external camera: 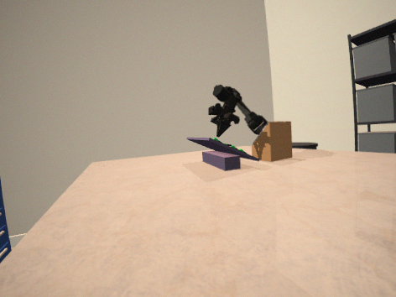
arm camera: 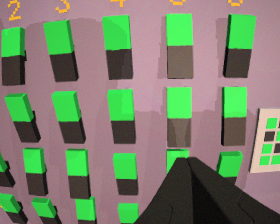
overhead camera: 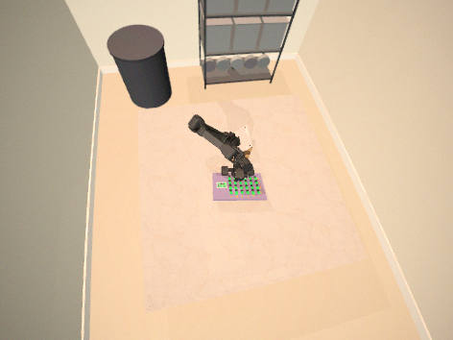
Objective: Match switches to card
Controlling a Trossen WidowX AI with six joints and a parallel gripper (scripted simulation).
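Note:
A tilted purple switch panel (overhead camera: 240,198) (external camera: 201,140) (arm camera: 150,66) carries a grid of green and dark grey rocker switches, with columns numbered in orange. In the wrist view the top two switches of column 5 (arm camera: 179,47) look flatter and lighter grey than their neighbours. The small card (overhead camera: 222,185) (arm camera: 269,141) lies at the panel's edge, with green and dark squares. My gripper (overhead camera: 238,175) (external camera: 219,134) (arm camera: 185,166) is shut and empty. Its tip hangs just above the panel, over the third switch of column 5 (arm camera: 176,157), which it partly hides.
The panel rests on a purple block (external camera: 221,159). The arm stands beside a wooden block (external camera: 274,141) behind it. A dark round bin (overhead camera: 140,65) and a metal shelf rack (overhead camera: 250,25) (external camera: 373,85) with grey boxes stand far back.

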